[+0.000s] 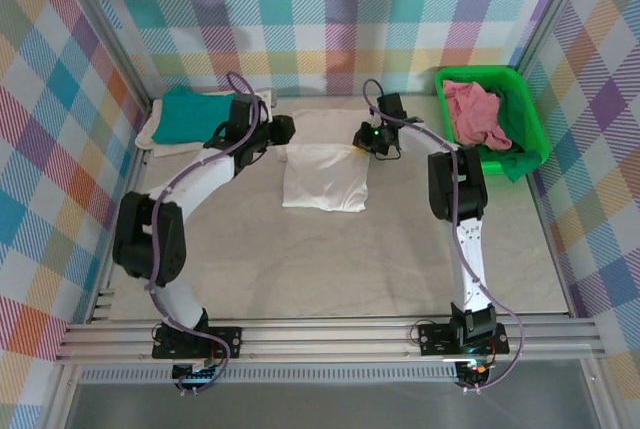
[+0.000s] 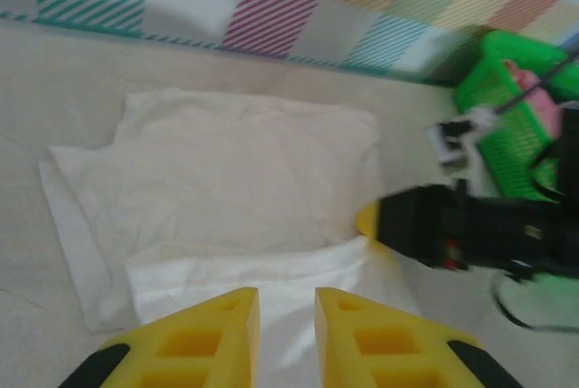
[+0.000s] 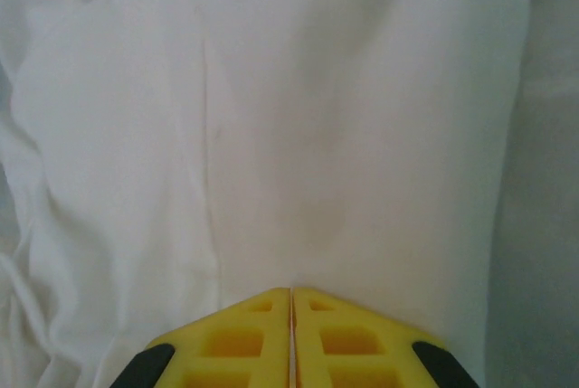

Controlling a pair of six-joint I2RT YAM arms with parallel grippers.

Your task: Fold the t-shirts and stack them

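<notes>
One white t-shirt (image 1: 322, 179) lies partly folded on the surface (image 1: 350, 259). The left gripper (image 2: 287, 293) stands narrowly parted over it; the right gripper (image 3: 291, 290) is closed tight above the cloth. A teal t-shirt (image 1: 190, 114) lies far left, a pink t-shirt (image 1: 475, 114) in the basket (image 1: 480, 72).

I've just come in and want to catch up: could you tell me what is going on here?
Two robot arms are folding a white t-shirt in the middle of the table. The left gripper is over its left side with fingers slightly apart; the right gripper is shut at its right edge, and whether it pinches cloth is unclear. A folded teal t-shirt lies on a cream one at the far left. A pink t-shirt sits crumpled in the green basket.
</notes>
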